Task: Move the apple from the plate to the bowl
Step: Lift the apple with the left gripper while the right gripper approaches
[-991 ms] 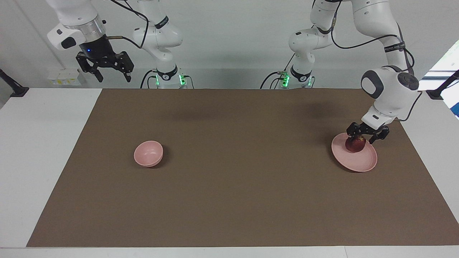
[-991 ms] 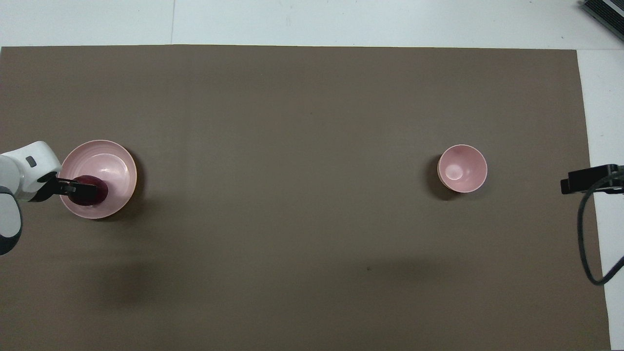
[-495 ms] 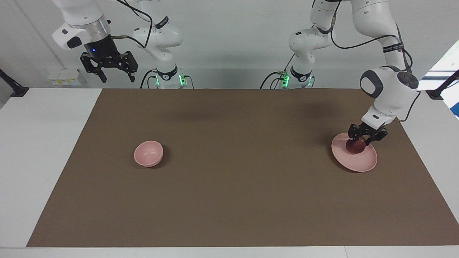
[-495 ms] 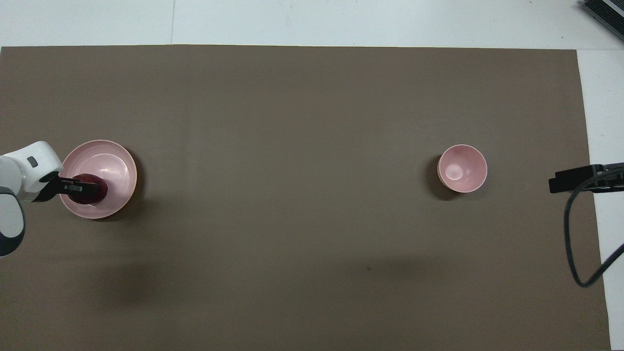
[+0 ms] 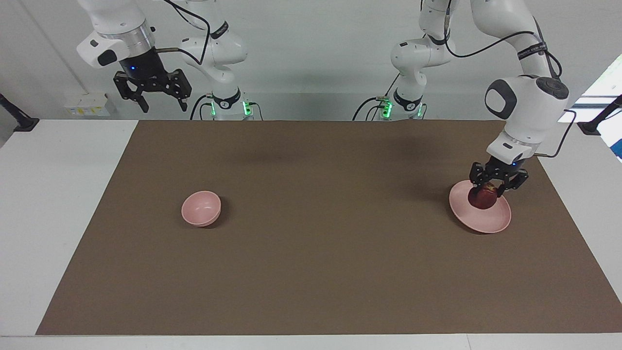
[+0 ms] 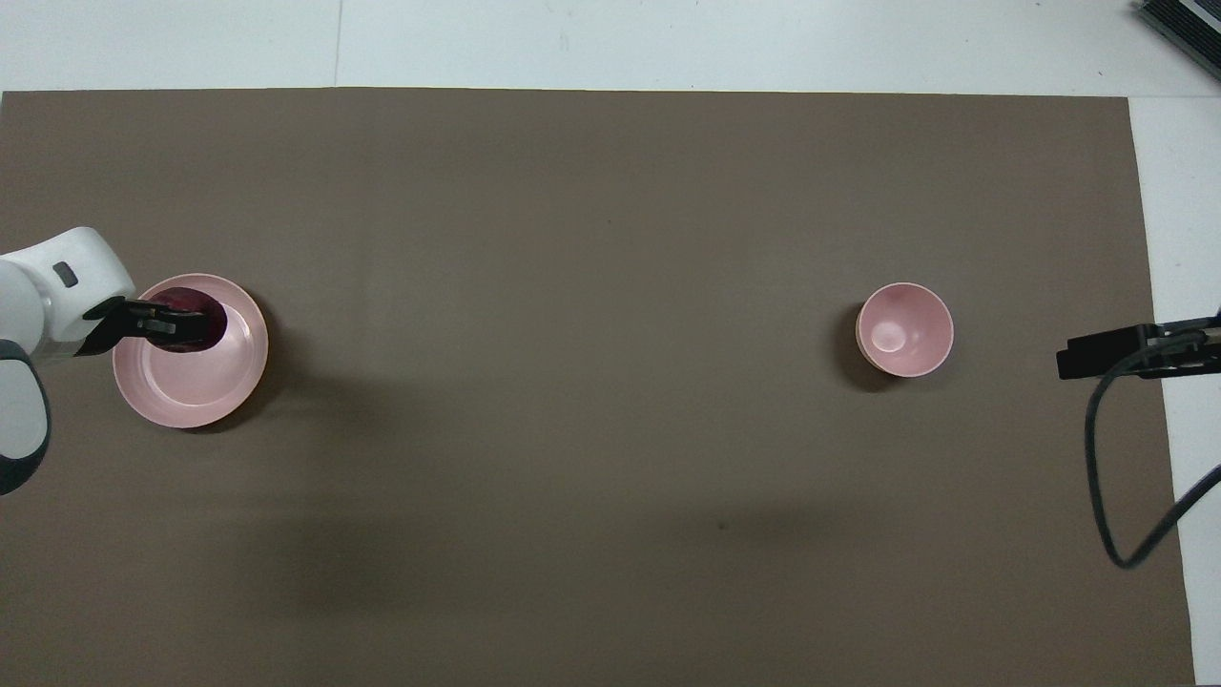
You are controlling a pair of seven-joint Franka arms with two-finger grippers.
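Facing view: left gripper (image 5: 496,190) has its fingers clamped on the apple (image 5: 482,198), seemingly just clear of the plate (image 5: 481,218). A rounded apple could slip during the long carry to the bowl (image 5: 201,208). Right gripper (image 5: 158,101), fingers wide, waits.

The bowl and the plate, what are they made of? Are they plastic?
Probably, though it is hard to be sure. The bowl and the plate are both pale pink with a smooth, even, softly shiny surface, which fits plastic or melamine. Glazed ceramic could look much the same.
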